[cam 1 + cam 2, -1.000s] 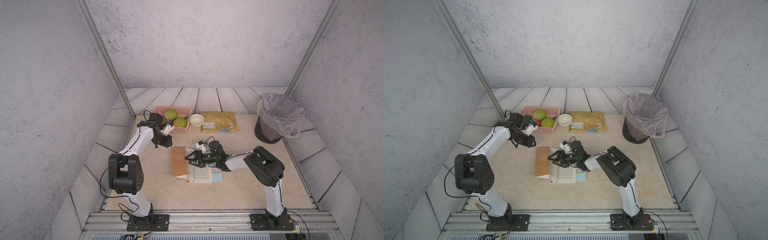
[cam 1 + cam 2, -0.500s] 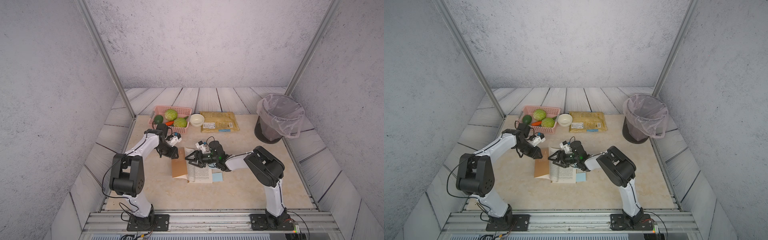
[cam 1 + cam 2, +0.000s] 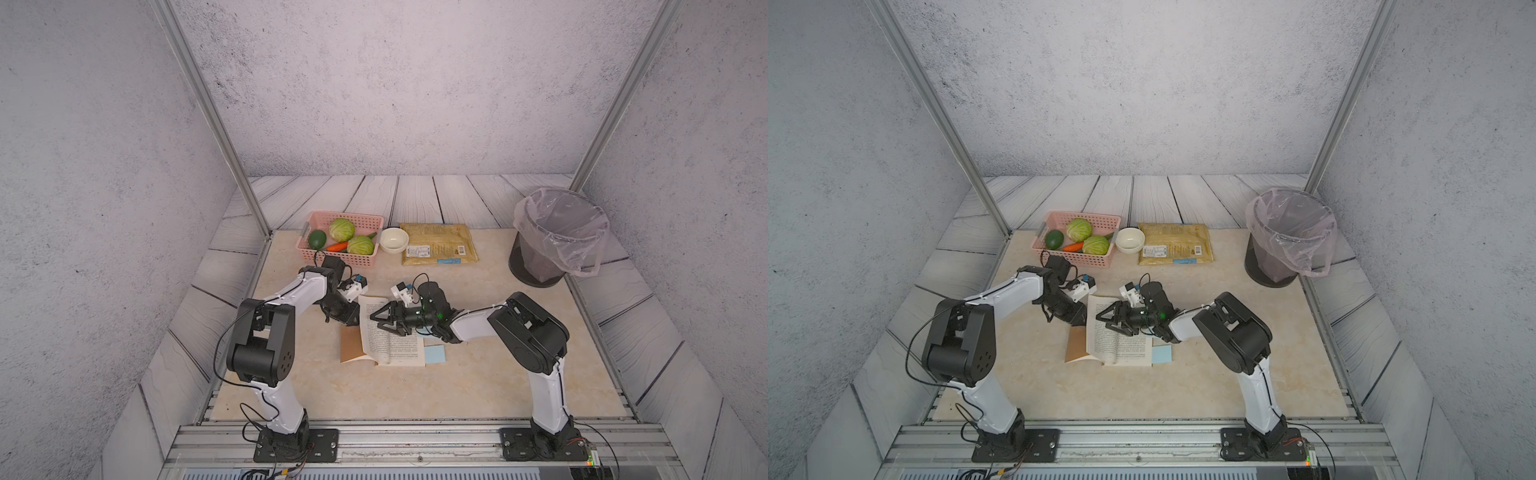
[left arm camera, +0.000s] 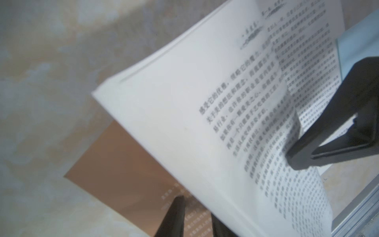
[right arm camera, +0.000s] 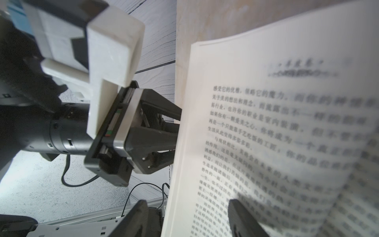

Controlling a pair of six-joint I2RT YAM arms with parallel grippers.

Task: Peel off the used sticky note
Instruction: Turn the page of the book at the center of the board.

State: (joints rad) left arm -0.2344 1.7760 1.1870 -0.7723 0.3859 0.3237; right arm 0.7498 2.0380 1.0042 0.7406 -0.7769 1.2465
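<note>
Right fingers (image 5: pixel 242 217) astride lifted book (image 5: pixel 266 127) pages, wrist view only.

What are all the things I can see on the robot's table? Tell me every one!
book: 1, white pages and brown cover, open in the table's middle
sticky note: 1, light blue, at the book's edge on the right arm's side
basket: 1, pink, at the back
cabbages: 2, green, in the basket
avocado: 1, dark green, in the basket
carrot: 1, orange, in the basket
bowl: 1, white, beside the basket
packet: 1, yellow-brown, flat, beside the bowl
bin: 1, dark with a clear bag, back corner
table: 1, beige
left gripper: 1, black, open, at the raised pages' edge
right gripper: 1, black, open, over the book
</note>
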